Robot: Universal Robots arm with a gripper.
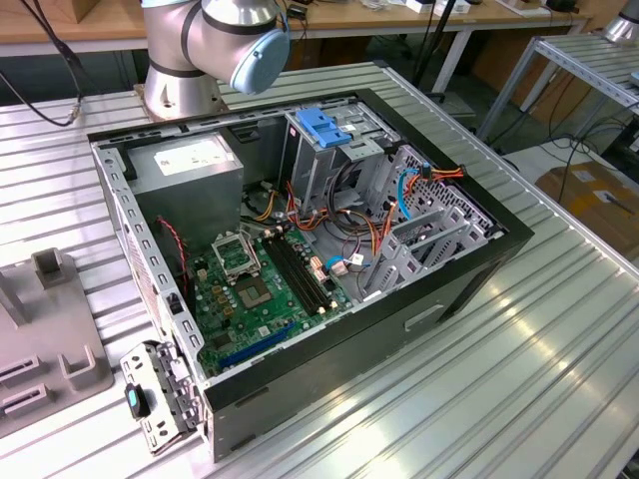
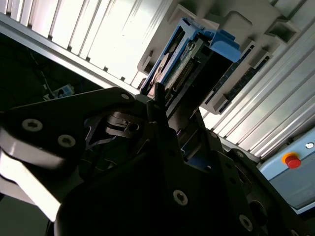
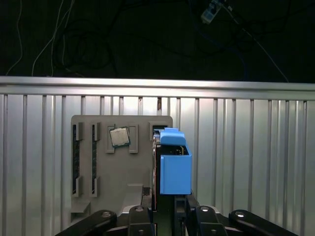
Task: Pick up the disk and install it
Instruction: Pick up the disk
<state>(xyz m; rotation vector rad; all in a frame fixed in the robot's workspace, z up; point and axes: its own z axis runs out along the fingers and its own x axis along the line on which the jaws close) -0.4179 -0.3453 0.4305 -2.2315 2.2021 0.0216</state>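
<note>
Ribbed metal desk (image 3: pixel 246 147) carries a grey holder (image 3: pixel 123 172) above which the disk (image 3: pixel 174 169) hangs on edge, at twelve o'clock in my pincer (image 3: pixel 166 205), long axis running twelve-to-six.

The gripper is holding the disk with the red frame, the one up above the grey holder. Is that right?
Almost. The frame is blue, not red. The first wrist view shows the disk with its bright blue frame up above the grey holder, and the gripper is holding it.
</note>
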